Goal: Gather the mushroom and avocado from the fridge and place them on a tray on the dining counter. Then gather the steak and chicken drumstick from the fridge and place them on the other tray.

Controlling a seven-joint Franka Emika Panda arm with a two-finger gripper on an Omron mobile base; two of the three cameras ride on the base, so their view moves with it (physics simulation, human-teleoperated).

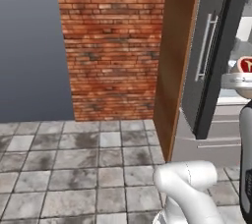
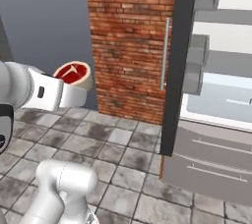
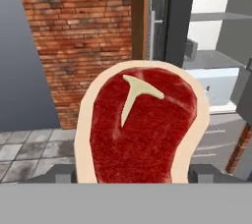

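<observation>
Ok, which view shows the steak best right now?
The hand view: the steak faces the camera, red meat, pale fat rim and T-shaped bone all plain. The right base view shows it small, beyond the arm. The left base view catches a sliver at the right edge.

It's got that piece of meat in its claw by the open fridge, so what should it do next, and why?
Probably back away from the fridge and carry the steak off toward a tray. The gripper holds the steak up clear of the shelves, beside the open door, and no tray is nearby.

I am in a home kitchen: an open fridge (image 2: 216, 70) with shelves, a brick wall (image 1: 110, 41), grey stone floor tiles (image 1: 74, 169).
</observation>
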